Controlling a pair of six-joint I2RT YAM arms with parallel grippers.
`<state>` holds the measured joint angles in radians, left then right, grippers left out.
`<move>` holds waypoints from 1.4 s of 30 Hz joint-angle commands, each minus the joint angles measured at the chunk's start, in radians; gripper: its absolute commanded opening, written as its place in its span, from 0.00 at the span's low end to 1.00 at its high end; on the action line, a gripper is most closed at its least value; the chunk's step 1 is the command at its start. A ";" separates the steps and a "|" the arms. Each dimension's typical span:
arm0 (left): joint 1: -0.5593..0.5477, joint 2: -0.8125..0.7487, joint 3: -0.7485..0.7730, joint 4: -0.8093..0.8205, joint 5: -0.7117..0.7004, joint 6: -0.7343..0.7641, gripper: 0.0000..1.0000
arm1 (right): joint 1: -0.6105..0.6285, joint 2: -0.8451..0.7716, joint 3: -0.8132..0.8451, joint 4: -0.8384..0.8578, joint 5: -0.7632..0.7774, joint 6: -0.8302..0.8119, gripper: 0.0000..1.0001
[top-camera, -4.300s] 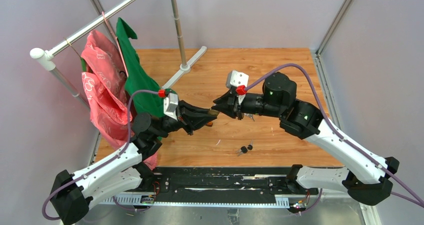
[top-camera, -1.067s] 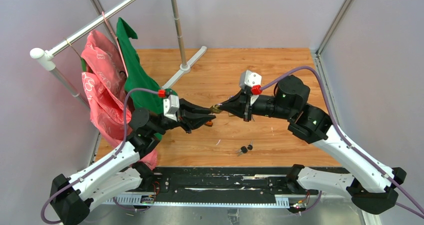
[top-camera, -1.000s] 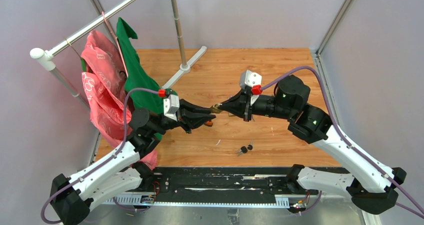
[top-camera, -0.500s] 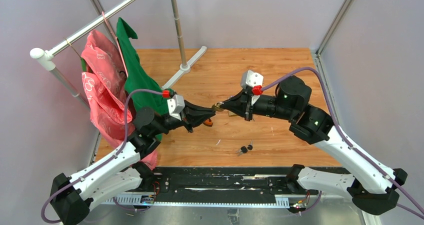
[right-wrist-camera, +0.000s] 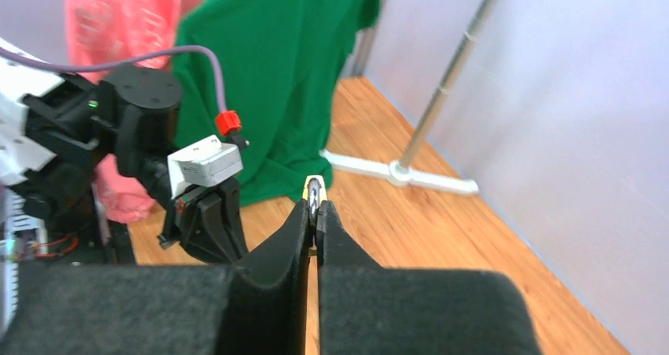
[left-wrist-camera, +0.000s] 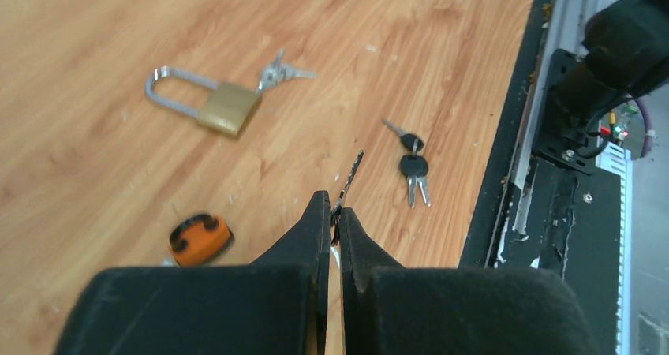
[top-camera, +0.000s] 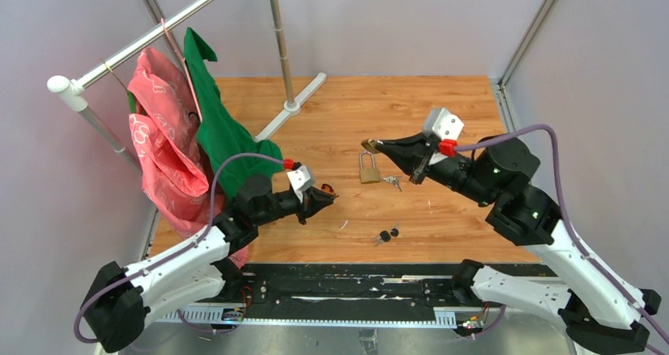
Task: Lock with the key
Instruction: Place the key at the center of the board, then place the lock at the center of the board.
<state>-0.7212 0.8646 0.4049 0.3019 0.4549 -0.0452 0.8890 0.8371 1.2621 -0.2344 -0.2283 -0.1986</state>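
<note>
My left gripper (top-camera: 322, 197) hovers low over the wooden table (top-camera: 442, 102), shut on a thin key (left-wrist-camera: 353, 173) whose blade sticks out past the fingertips (left-wrist-camera: 319, 213). An orange tag (left-wrist-camera: 201, 238) shows just left of them. A brass padlock (top-camera: 368, 170) lies flat mid-table with a small bunch of keys (top-camera: 392, 182) beside its body; the left wrist view shows the padlock (left-wrist-camera: 213, 106) too. Above and behind it, my right gripper (top-camera: 372, 145) is shut on a small brass piece with a silver face (right-wrist-camera: 314, 188); I cannot tell what it is.
A pair of black-headed keys (top-camera: 385, 234) lies near the front edge. A clothes rack with a pink garment (top-camera: 162, 146) and a green one (top-camera: 211, 110) fills the left side, its foot (top-camera: 298, 101) on the table. A black rail (top-camera: 355, 288) borders the near edge.
The two grippers, tip to tip a second ago, have drawn apart: left back and down towards its base, right to the right. The padlock on the table has come into sight.
</note>
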 commanded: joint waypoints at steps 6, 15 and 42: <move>-0.045 0.162 -0.130 -0.075 -0.191 -0.359 0.00 | -0.027 0.176 -0.169 -0.085 0.289 0.096 0.00; -0.046 0.338 -0.147 -0.090 -0.333 -0.401 0.00 | -0.031 0.280 -0.333 -0.027 0.095 0.228 0.00; -0.050 -0.164 -0.040 -0.550 -0.515 -0.535 0.98 | -0.035 0.641 -0.579 0.456 -0.216 0.772 0.00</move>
<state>-0.7719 0.7551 0.4007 -0.2363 -0.0185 -0.5480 0.8680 1.4235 0.7055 0.0914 -0.3668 0.4866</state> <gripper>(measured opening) 0.983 0.020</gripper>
